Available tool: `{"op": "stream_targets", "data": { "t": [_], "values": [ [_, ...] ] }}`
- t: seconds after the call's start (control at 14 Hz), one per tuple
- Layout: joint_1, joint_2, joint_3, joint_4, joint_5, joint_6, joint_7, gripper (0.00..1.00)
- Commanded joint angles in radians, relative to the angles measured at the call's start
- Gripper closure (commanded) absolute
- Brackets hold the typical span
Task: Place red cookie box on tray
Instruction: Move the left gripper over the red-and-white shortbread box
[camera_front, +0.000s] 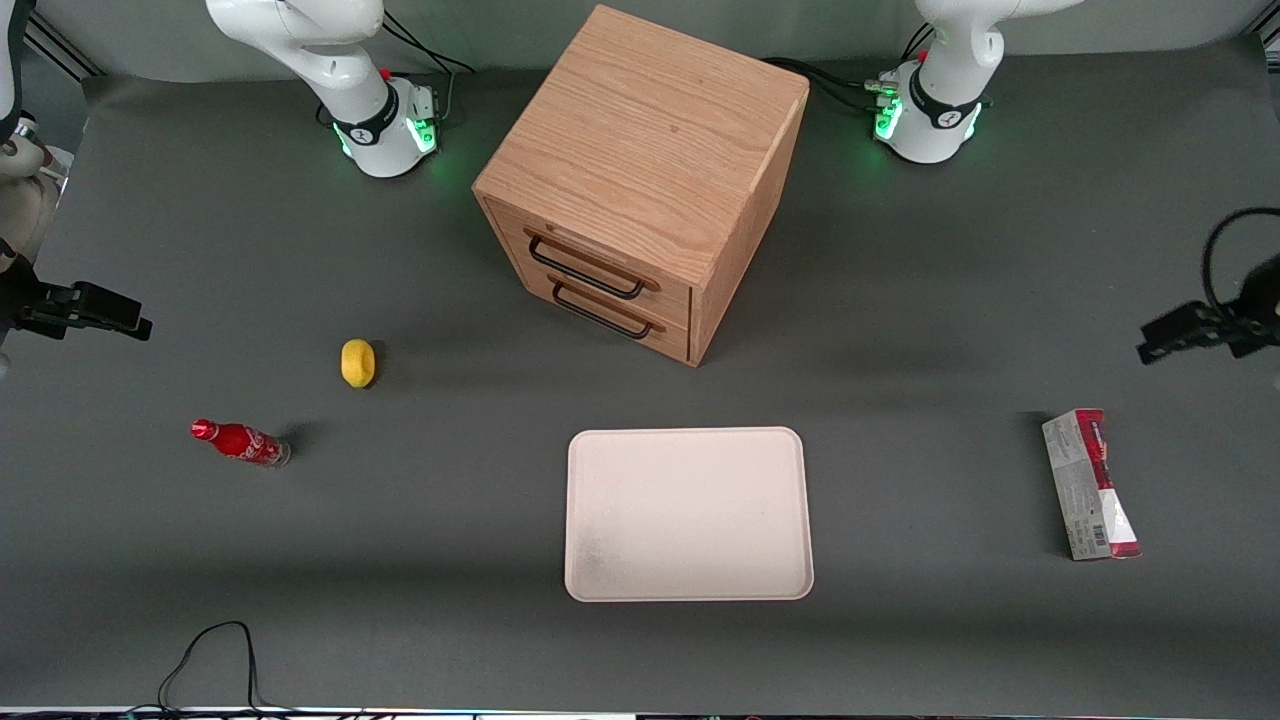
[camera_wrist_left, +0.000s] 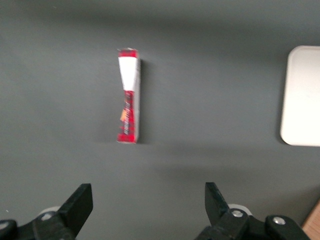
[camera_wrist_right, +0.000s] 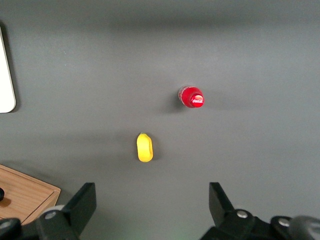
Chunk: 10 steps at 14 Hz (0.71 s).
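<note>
**Red carton on the bench, well apart from the tray**

Long flat red cookie box (camera_front: 1090, 485) with red narrow sides and a grey-white printed face, lying on the dark grey bench (camera_front: 900, 420) toward the working arm's end. Barcode at the end nearer the front camera. Nothing touching it.

Large flat cream-white rectangular plastic tray (camera_front: 688, 513) with rounded corners and a low raised rim, resting flat near the middle of the bench, nearer the front camera than the wooden drawer cabinet (camera_front: 645, 180). Well apart from the carton, bare dark surface between the two. Nothing on the tray; faint grey smudging toward one corner.

Left arm's black two-finger pincer (camera_front: 1150, 345) up in the air toward the working arm's end, farther from the front camera than the carton and clear of it. Spread wide open, holding nothing; in the left wrist view, both black fingertips (camera_wrist_left: 80, 202) far apart, with the carton (camera_wrist_left: 129, 96) lying lengthwise on the surface below and an edge of the tray (camera_wrist_left: 300, 95) in sight.

Cabinet of light wood, turned at an angle, two drawers with dark wire handles, both closed.

Toward the parked arm's end: a small yellow lemon (camera_front: 358, 362) and a small red soda bottle (camera_front: 240, 442), near each other but apart.
</note>
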Motion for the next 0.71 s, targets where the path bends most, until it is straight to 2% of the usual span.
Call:
{"op": "stream_targets", "data": {
  "t": [0.0, 0.36, 0.64],
  "values": [
    [0.047, 0.159, -0.003, 0.213, 0.002, -0.032, 0.062, 0.00],
    [0.070, 0.354, -0.004, 0.452, 0.002, -0.131, 0.064, 0.00],
    [0.056, 0.397, -0.007, 0.473, 0.002, -0.122, 0.065, 0.00]
  ]
}}
